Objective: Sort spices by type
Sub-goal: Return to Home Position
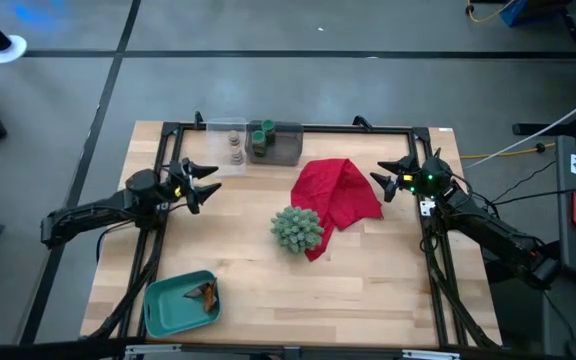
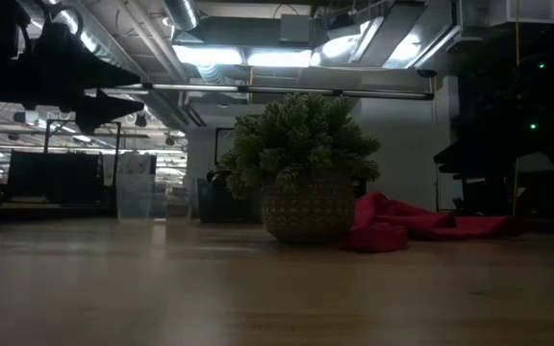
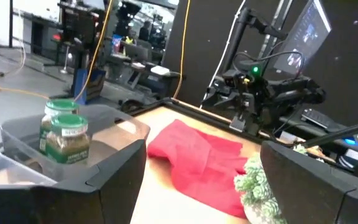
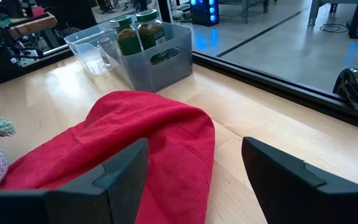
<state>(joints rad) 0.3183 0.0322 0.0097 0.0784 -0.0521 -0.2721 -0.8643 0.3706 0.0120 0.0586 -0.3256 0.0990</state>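
Note:
Two green-lidded spice jars (image 1: 261, 135) (image 3: 64, 132) (image 4: 138, 30) stand in a grey bin (image 1: 286, 146). Tan-brown jars (image 1: 235, 145) sit in a clear bin (image 1: 224, 134) to its left. Small brown and orange packets (image 1: 204, 292) lie in a teal tray (image 1: 173, 305) at the near left. My left gripper (image 1: 211, 180) (image 3: 202, 152) hovers open by the table's left side, pointing toward the bins and the red cloth. My right gripper (image 1: 378, 180) (image 4: 194, 149) hovers open at the right, over the cloth's edge.
A red cloth (image 1: 338, 192) (image 4: 142, 143) lies crumpled in the middle of the table. A spiky green ball plant in a woven pot (image 1: 296, 228) (image 2: 306, 163) stands just near of it. A black frame (image 1: 298, 127) runs round the table's edges.

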